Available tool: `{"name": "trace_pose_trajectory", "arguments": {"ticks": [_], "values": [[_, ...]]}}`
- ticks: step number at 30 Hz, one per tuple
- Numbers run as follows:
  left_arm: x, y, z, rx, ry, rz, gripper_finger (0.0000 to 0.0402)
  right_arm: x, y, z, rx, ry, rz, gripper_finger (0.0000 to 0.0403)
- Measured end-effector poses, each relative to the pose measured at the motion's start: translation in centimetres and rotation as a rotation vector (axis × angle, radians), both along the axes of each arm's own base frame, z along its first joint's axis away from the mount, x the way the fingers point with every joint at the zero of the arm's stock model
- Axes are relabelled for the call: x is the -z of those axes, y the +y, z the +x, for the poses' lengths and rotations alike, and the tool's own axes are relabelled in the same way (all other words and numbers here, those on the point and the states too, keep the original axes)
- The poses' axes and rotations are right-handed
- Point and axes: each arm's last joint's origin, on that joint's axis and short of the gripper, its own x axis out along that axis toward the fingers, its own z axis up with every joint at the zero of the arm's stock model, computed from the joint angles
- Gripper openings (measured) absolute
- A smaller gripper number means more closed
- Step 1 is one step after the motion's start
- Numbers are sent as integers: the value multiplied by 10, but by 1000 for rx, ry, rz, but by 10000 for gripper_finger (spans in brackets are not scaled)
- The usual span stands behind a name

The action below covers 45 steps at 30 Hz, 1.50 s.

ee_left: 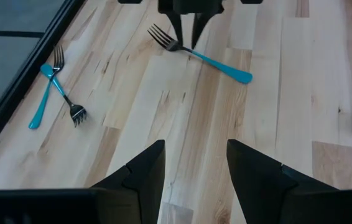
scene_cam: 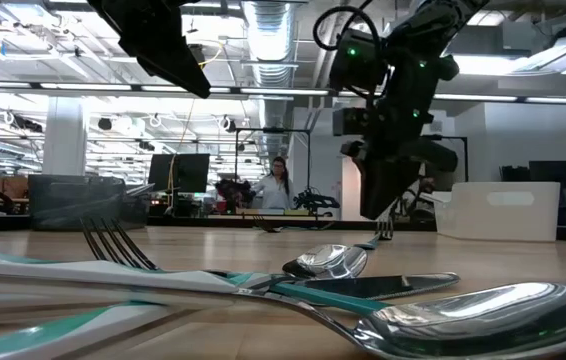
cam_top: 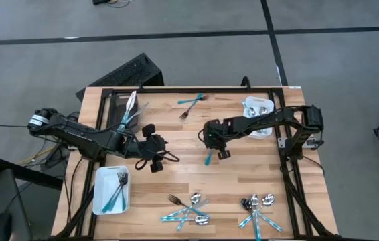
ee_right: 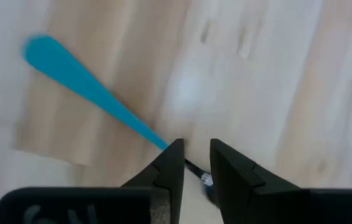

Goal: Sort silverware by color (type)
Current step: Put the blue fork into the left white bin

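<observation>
A teal-handled fork point(ee_left: 216, 62) lies flat on the wooden table near its middle, with its teal handle point(ee_right: 95, 90) pointing away from the fingers. My right gripper point(ee_right: 197, 168) points steeply down over the fork's metal neck point(ee_right: 194, 167). Its fingers stand on either side of the neck with a narrow gap, and the neck shows as a thin line between them. My left gripper point(ee_left: 194, 168) hovers open over bare wood to the left of the fork, holding nothing. In the high view my left gripper point(cam_top: 157, 152) and right gripper point(cam_top: 217, 148) face each other across the table's middle.
A teal fork crossed with another teal fork point(ee_left: 58, 87) lies near the far edge. Two heaps of silverware point(cam_top: 189, 211) point(cam_top: 258, 211) lie along the near edge. A white bin point(cam_top: 99, 197) holds teal forks at near left, a dark bin point(cam_top: 112, 100) stands at far left, and another white bin point(cam_top: 258, 107) at far right.
</observation>
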Motion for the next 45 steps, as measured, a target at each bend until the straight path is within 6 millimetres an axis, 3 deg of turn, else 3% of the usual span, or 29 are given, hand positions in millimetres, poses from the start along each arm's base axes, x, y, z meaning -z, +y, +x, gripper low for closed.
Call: {"name": "trace_pose_trajectory", "arguments": {"ticks": [7, 11, 29, 37, 45], "values": [[0, 2, 0, -3, 2, -5, 159, 9, -4, -7, -123, 123, -37, 104], [0, 2, 0, -3, 1, 2, 159, 11, -3, -6, -169, 95, -58, 104], [-4, 7, 6, -19, -53, 2, 159, 24, -12, -6, -106, 46, -52, 102], [-6, 8, 7, -22, -80, -4, 159, 46, -9, 3, -84, 64, -40, 101], [-6, 10, 8, -23, -77, 0, 159, 43, -3, 0, -23, 70, -4, 64]]}}
